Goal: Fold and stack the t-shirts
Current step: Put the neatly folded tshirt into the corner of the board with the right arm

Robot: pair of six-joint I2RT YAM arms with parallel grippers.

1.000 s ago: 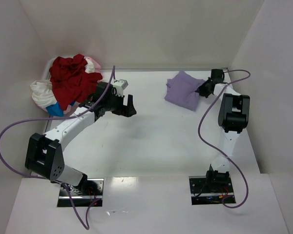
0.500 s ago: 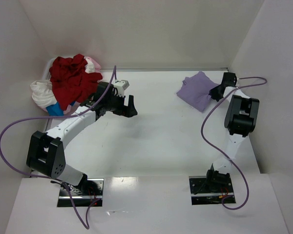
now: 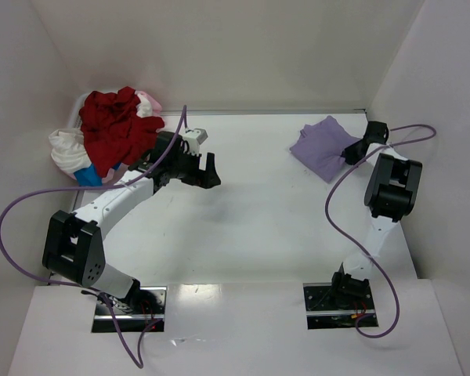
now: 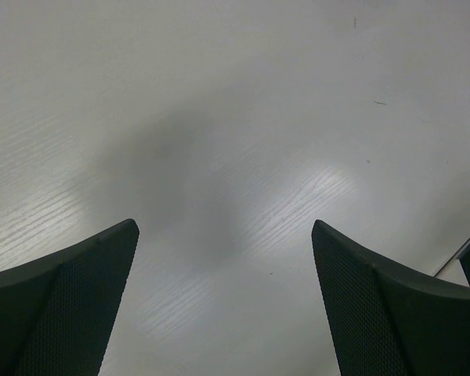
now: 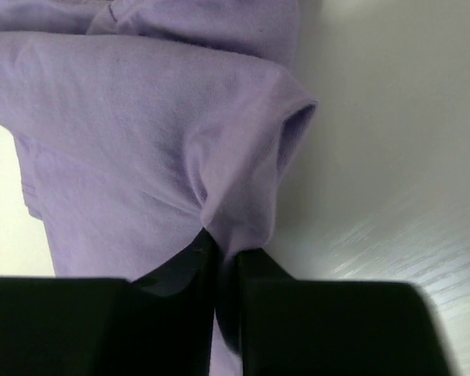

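A folded lavender-purple t-shirt [image 3: 323, 146] lies at the far right of the table. My right gripper [image 3: 354, 150] is shut on its right edge, and in the right wrist view the purple cloth [image 5: 164, 149] bunches between the nearly closed fingers [image 5: 227, 258]. A bright red t-shirt [image 3: 116, 129], a white one [image 3: 66, 149] and a pale pink one [image 3: 147, 102] are heaped at the far left. My left gripper [image 3: 210, 169] hovers open just right of that heap, with only bare table between its fingertips [image 4: 223, 243].
The heap sits in a white basket [image 3: 84, 102] by the left wall, with a blue piece [image 3: 88, 177] under the white shirt. Walls close in the table at left, back and right. Purple cables loop from both arms.
My right gripper has dragged the lavender-purple t-shirt to the right, toward the right wall. The left arm has stayed where it was.
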